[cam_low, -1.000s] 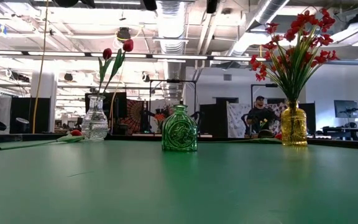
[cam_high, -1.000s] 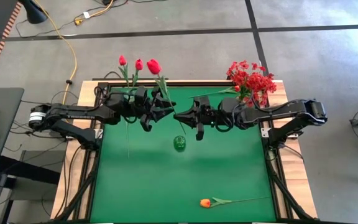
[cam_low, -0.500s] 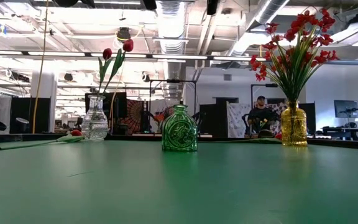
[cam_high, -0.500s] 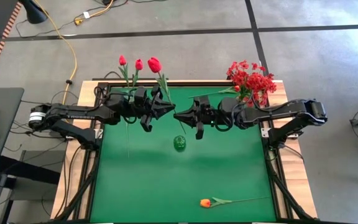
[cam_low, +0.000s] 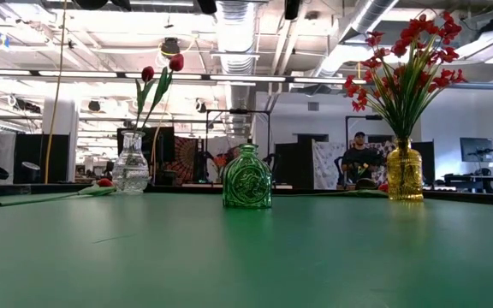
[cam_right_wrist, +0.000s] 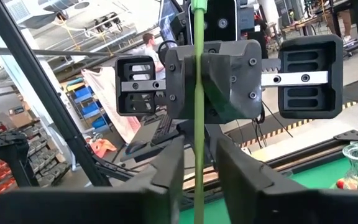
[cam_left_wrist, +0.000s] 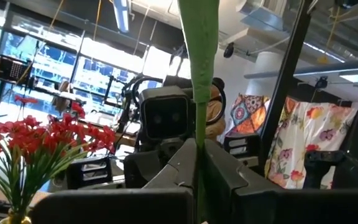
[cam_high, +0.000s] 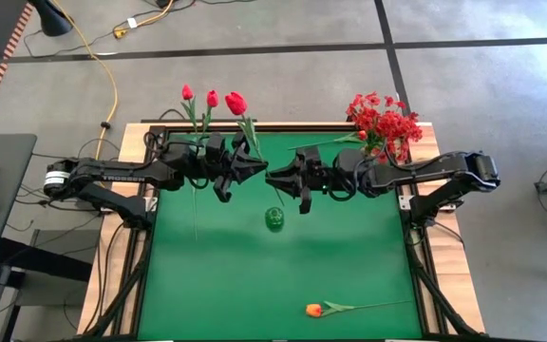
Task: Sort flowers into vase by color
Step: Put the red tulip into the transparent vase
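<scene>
A red tulip (cam_high: 235, 100) on a long green stem (cam_high: 250, 133) is held up over the far middle of the table. My left gripper (cam_high: 257, 169) is shut on the stem. My right gripper (cam_high: 272, 178) faces it from the right and is open. Its fingers (cam_right_wrist: 166, 177) stand on either side of the same stem (cam_right_wrist: 197, 124) without touching it. Neither gripper shows in the low view. A clear vase (cam_low: 131, 162) with two red tulips stands far left. A green vase (cam_low: 246, 177) stands in the middle. A yellow vase (cam_low: 404, 171) with red sprays stands far right. My left gripper pinches the tulip's stem (cam_left_wrist: 197, 146) between its two fingers, well below the blossom. The fingers come level from the table's left and lie across the stem. The flower is lifted clear of the table, its head toward the far edge and its lower end (cam_high: 277, 198) near the green vase.
An orange tulip (cam_high: 313, 310) lies near the table's front edge. A red tulip (cam_low: 101, 183) lies on the cloth at the left, stem toward the near side. Another stem (cam_high: 316, 144) lies by the yellow vase. The wooden table frame (cam_high: 131, 228) borders the green cloth.
My left gripper has shut on the tulip's stem, and my right gripper's fingers have parted from it. Both arms have stayed in place, and the flower has kept its place between them.
</scene>
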Robot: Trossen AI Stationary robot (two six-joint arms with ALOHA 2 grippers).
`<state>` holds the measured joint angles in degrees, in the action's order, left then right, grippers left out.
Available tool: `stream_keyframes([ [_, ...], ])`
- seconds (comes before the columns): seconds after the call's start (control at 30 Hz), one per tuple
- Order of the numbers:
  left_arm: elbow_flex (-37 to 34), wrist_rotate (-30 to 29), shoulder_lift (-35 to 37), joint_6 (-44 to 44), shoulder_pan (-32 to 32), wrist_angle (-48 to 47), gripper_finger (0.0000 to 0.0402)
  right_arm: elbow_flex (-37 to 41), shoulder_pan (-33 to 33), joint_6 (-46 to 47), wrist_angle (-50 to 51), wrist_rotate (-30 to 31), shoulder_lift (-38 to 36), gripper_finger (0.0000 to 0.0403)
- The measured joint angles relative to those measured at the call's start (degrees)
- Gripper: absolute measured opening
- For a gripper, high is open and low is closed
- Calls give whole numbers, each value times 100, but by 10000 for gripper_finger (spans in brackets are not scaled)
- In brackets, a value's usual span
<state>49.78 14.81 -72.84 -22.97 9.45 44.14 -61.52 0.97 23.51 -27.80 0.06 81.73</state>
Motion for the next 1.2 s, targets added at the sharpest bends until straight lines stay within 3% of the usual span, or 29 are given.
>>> stream_keyframes([
  [0.13, 2, 43, 129, 183, 4, -280, 0, 0, 2, 1, 114, -14, 0, 169],
  [0.3, 2, -26, 474, 597, 4, -1331, 0, 0, 2, 2, 505, -23, 0, 238],
  [0.4, 2, -30, 739, 922, 56, -2057, 0, -2, -2, 0, 850, -23, 0, 259],
  [0.7, 3, -490, 1947, 1277, 454, -3839, 0, -2, -296, 7, 1356, -20, 2, 264],
  [1.03, -2, -2246, 3128, 1868, 770, -5971, 0, -2, -235, 195, 1523, -17, 2, 264],
  [1.2, -295, -2926, 3212, 2079, 992, -6045, 0, -2, -234, 199, 1495, -16, 2, 264],
])
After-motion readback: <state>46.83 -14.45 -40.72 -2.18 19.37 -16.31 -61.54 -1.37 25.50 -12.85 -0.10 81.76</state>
